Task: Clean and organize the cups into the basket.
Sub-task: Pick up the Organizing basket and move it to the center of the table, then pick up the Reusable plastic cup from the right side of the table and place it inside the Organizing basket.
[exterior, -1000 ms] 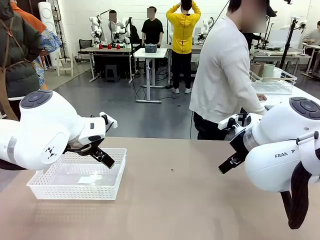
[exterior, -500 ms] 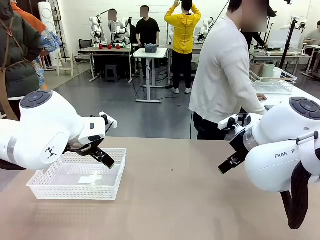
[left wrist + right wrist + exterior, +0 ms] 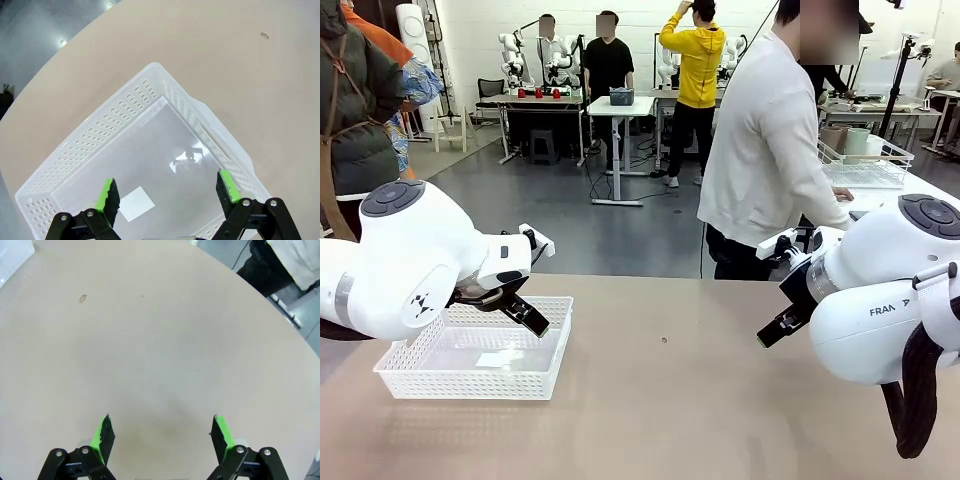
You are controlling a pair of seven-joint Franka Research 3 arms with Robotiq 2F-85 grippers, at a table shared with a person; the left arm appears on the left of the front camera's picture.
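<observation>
Left gripper (image 3: 167,187) hangs right over the basket (image 3: 125,107), jaws spread wide with nothing between them; no cup lies in the basket, which sits on the robot's left of the table (image 3: 670,410). Right gripper (image 3: 162,432) is just as wide and just as empty, poised above bare tabletop. The cups (image 3: 835,138) look to be well off at the far right, standing in a wire basket (image 3: 880,172) beyond the person (image 3: 770,130), tan beside mint, though they are too small there to count for sure. The person's hand (image 3: 841,193) is down by that wire basket, so the judgement is that this is a waiting beat, with a handover likely. To do it well: hold both sets of jaws open and level until a cup is offered within reach. Close across the tumbler's middle, not its narrow end, since a taper can squirt out. Then lay it lengthwise along the white basket's floor, tight to one wall, leaving room for the others.
</observation>
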